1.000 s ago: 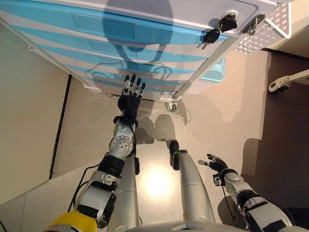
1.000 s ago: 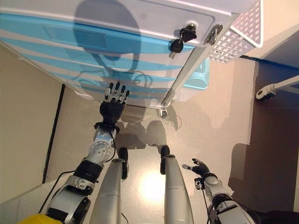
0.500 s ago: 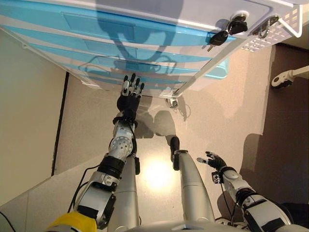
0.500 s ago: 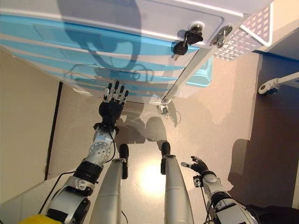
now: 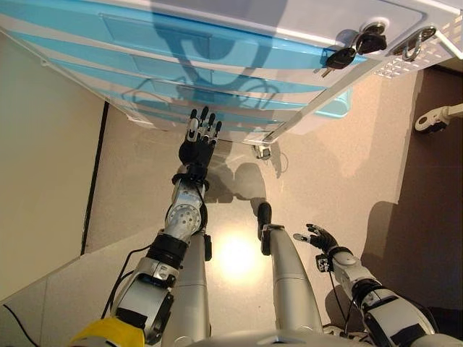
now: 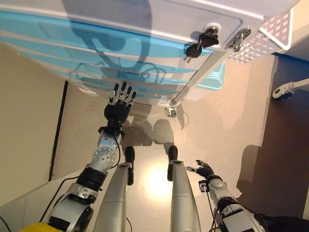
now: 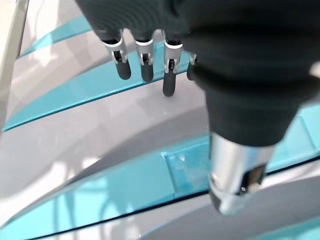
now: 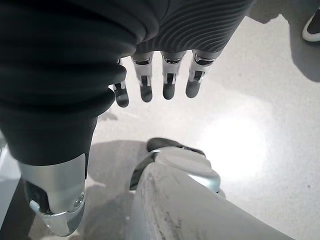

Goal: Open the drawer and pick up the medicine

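Note:
A white drawer cabinet (image 5: 217, 14) with several blue drawer fronts (image 5: 145, 40) stands before me, all drawers closed. My left hand (image 5: 197, 141) is open, fingers straight, reaching toward the lowest blue fronts (image 7: 125, 185) without touching them; its fingers (image 7: 145, 65) show close to the blue strips in the left wrist view. My right hand (image 5: 318, 237) is open and empty, low at my right side above the floor (image 8: 240, 115). No medicine is in view.
Black keys (image 5: 340, 56) hang from a lock on the cabinet's top, beside a metal latch (image 5: 416, 42). A white perforated basket (image 6: 263, 41) sits at the cabinet's right side. A caster wheel (image 5: 262, 152) is under the cabinet. A white wheeled leg (image 5: 434, 119) stands at right.
The camera has shifted slightly, so the cabinet sits differently in the picture. My left hand has barely moved near the lower drawer fronts. The right hand has barely moved.

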